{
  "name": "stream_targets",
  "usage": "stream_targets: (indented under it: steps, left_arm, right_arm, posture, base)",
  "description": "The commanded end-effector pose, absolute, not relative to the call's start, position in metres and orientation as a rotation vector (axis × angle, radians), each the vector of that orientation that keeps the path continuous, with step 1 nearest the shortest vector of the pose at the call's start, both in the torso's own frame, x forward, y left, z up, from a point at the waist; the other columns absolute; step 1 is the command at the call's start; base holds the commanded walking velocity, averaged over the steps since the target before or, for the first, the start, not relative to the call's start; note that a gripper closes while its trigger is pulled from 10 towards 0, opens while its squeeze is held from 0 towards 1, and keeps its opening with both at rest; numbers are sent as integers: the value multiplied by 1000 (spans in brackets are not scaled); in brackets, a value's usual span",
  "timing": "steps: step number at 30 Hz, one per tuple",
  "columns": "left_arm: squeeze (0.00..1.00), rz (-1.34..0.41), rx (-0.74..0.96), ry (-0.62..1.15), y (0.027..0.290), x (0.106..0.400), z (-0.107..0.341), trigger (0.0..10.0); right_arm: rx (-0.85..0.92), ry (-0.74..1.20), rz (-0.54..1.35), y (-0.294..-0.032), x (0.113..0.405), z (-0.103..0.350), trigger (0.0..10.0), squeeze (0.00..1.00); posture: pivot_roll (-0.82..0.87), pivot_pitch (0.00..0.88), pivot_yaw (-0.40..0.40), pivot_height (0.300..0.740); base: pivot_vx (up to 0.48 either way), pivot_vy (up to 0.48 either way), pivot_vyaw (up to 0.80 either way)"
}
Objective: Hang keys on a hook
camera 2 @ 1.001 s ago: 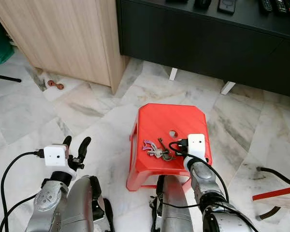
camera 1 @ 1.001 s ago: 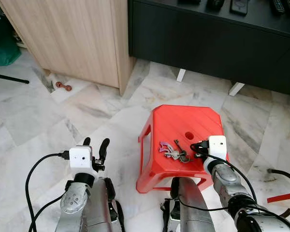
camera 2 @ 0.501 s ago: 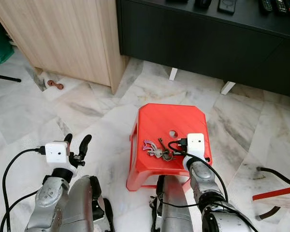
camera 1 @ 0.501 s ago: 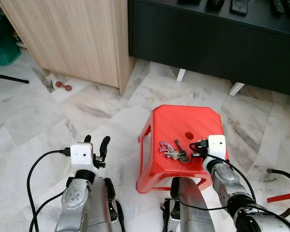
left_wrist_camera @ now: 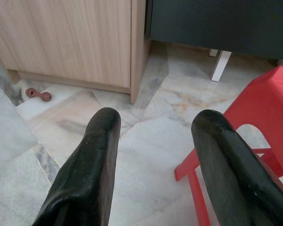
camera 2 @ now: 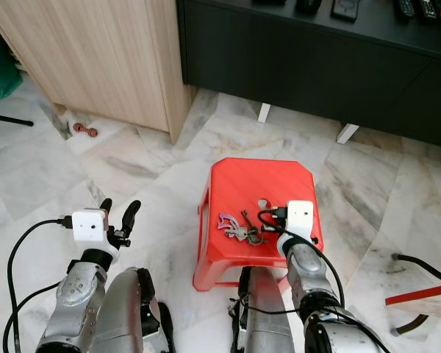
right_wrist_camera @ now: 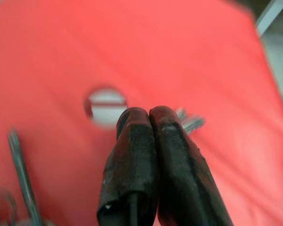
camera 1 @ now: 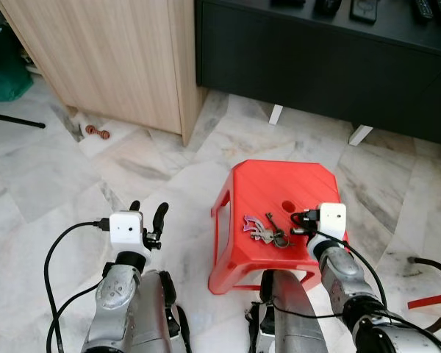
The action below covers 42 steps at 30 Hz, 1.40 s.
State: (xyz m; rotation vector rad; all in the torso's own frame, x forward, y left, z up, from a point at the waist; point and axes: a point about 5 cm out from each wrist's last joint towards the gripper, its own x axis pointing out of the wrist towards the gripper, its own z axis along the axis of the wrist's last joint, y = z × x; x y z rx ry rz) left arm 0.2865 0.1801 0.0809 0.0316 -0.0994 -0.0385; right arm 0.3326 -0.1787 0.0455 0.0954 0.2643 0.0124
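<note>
Nearest the robot, over the marble floor [camera 1: 51, 176], the left hand [camera 1: 147, 213] hangs with its two black fingers [left_wrist_camera: 92, 160] spread wide apart and nothing between them. Just ahead and to the right stands a red stool [camera 1: 279, 184], and the right hand [right_wrist_camera: 146, 141] is held low over the near right part of its seat, its fingers pressed together with nothing between them. The keys [camera 1: 264, 229] lie flat on the seat toward its near edge, a small bunch with a purple tag at the left end; they sit just to the left of the right hand, close beside it, and whether they touch cannot be told. A round hole [camera 1: 287, 207] in the seat lies just beyond the keys and the hand. Farther off to the left a light wooden cabinet [camera 1: 110, 59] stands on the floor, with a small reddish-brown object [camera 1: 96, 132] lying by its base. Beyond the stool runs a long dark cabinet [camera 1: 331, 66] on white legs.
</note>
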Motion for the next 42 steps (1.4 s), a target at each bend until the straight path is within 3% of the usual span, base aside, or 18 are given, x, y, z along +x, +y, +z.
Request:
stream_targets:
  steps: [1,18,19,20,21,22,27,32,42]
  left_arm:
    - [0,-33,39,-64,184,282,71,10000]
    - [0,0,48,63,199,283,43,10000]
    - [0,5,44,80,200,281,39,10000]
    - [0,16,32,113,202,279,32,10000]
    - [0,18,29,119,203,278,31,10000]
    - [0,27,24,147,205,276,26,10000]
    - [0,43,-37,345,212,256,-9,10000]
    - [0,63,-34,410,216,244,-22,10000]
    - [0,59,-41,340,212,254,-13,10000]
  right_arm:
    - [120,231,-5,-180,333,48,0,0]
    - [104,32,-15,-185,329,67,0,0]
    - [106,23,-14,-185,329,68,902,0]
    - [103,15,-15,-185,328,69,4667,0]
    - [101,14,-15,-185,328,69,4667,0]
    - [102,8,-18,-186,327,70,10000,0]
    - [104,-4,-38,-189,326,73,10000,0]
    - [113,-16,-43,-188,329,78,10000,0]
    - [118,-26,-37,-186,333,84,10000,0]
  posture:
    - [29,201,-63,591]
    - [19,136,-40,591]
    - [18,133,-39,591]
    - [15,126,-34,591]
    - [15,126,-34,591]
    - [10,123,-30,591]
    - [5,103,-18,591]
    - [1,90,-16,591]
    - [5,63,-22,591]
  base:
    - [0,0,0]
    - [0,0,0]
    - [0,0,0]
    - [0,0,0]
    - [0,0,0]
    - [0,0,0]
    - [0,0,0]
    - [0,0,0]
    - [0,0,0]
